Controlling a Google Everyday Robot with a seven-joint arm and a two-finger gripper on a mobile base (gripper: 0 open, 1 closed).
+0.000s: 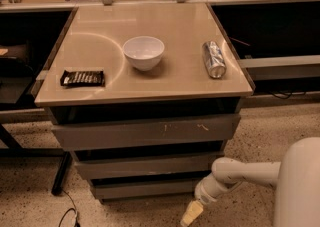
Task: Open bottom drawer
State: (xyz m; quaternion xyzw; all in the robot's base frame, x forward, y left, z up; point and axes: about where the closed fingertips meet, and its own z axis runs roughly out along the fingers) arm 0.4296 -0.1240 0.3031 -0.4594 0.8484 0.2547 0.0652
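Note:
The bottom drawer is the slimmest grey front, lowest of three under the beige table, and it looks shut or nearly flush. Above it sit the mid-sized grey front and the widest front with pale scratch marks. My gripper hangs low at the drawer's right end, just in front of and below its right corner, its yellowish tip pointing down toward the floor. The white arm reaches in from the right.
On the tabletop lie a white bowl, a silver can on its side and a dark snack bar. A black table leg and cable stand at the left on speckled floor. A shelf lies behind.

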